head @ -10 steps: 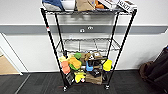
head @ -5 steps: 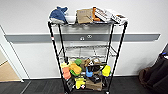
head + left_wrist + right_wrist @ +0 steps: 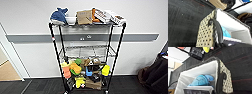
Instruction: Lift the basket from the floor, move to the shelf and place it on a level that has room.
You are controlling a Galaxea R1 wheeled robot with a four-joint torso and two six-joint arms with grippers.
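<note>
While the basket [image 3: 205,75] is seen above the floor [image 3: 241,65], both grippers are nearly shut on it; the shelf's [image 3: 85,53] middle level [image 3: 86,52] is bare.

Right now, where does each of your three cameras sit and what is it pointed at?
Head: high on the robot, facing the shelf against the wall.
Left wrist: on the left arm, looking along one end of the basket, dark handle close, floor below.
Right wrist: on the right arm, looking into the basket's other end at a blue plush.
Both wrist views share the basket and floor.
</note>
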